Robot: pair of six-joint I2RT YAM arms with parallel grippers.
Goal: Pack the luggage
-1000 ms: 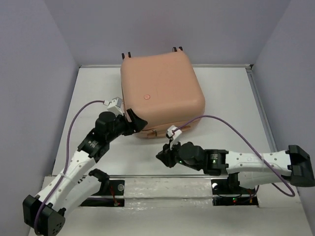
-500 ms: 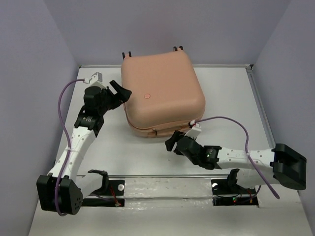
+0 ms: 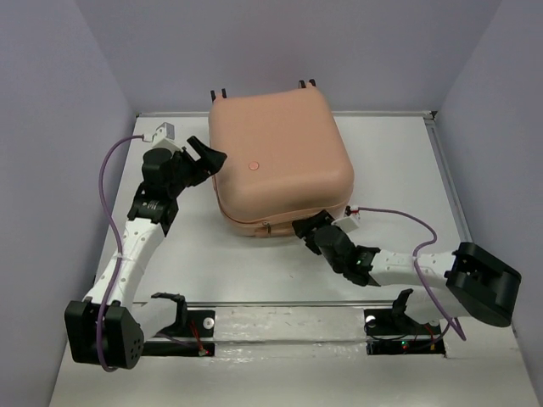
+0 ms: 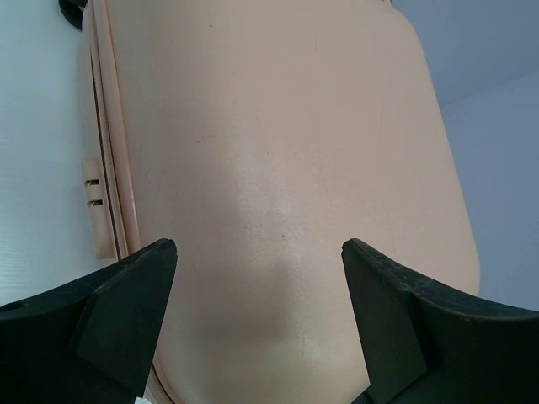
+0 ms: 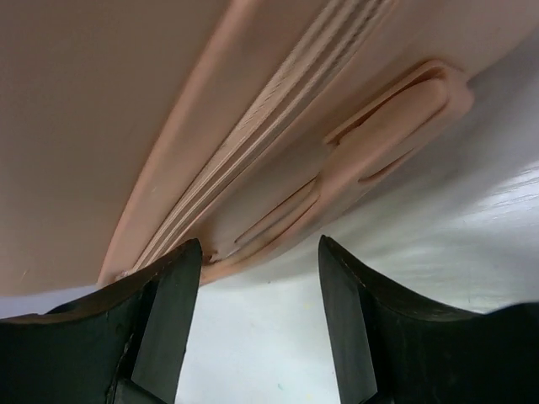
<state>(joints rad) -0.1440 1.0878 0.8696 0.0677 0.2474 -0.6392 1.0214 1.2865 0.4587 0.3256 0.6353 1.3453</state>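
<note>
While the left tool [image 3: 208, 155] and right tool [image 3: 310, 227] stand released at the left edge and front seam [image 5: 261, 135] of the shut suitcase [image 3: 280, 165], securing that seam seems next.

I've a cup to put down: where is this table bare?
Bare table right of the luggage, to the side wall, and in front between the left arm and right arm. Crowded at its left side (left tool) and near edge (right tool).

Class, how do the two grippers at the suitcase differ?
The left gripper is at the luggage's left side, facing smooth shell; the right gripper is low at its near edge, facing the seam. The left gripper's jaws stand wider than the right's. Both open, holding nothing.
</note>
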